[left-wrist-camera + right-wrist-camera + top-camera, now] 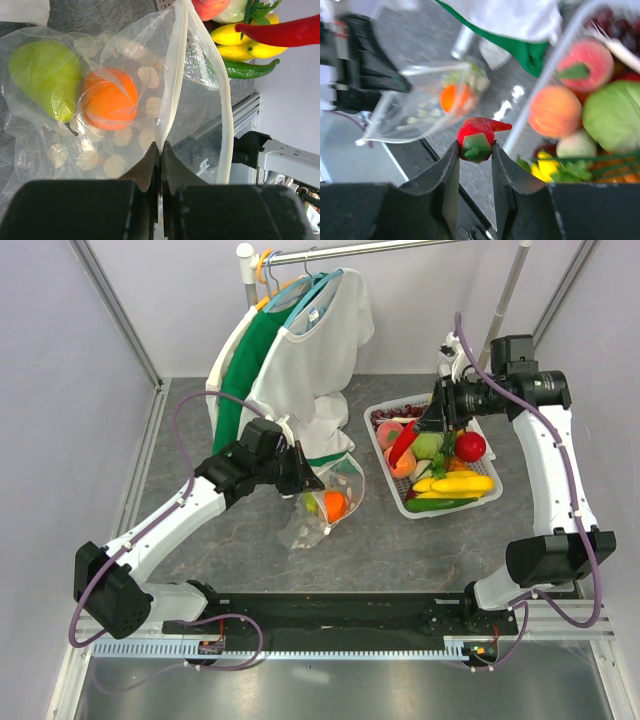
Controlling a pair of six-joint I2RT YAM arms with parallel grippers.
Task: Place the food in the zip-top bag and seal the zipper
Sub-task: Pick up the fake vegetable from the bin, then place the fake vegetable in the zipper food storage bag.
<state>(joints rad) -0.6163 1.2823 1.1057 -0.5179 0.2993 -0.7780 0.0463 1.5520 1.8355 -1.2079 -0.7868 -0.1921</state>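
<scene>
White basket [380, 445] on the right, zip-top bag [320, 510] just left of it, mouth gaping toward the basket, green pear [45, 75] and orange fruit [110, 100] inside. Left gripper [161, 147] pinches the zipper [175, 75] edge tight. Right gripper [475, 150] clamps the red chili [479, 134] above the basket's near rim; the chili's long axis slants bagward and the mouth lies to its left

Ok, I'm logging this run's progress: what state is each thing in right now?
zip-top bag: mouth open, pear and orange fruit inside.
zipper: unsealed.
left hand: shut on the zip-top bag's mouth edge.
right hand: shut on red chili.
red chili: in the air, not yet bagged.
basket: holds the remaining food.
</scene>
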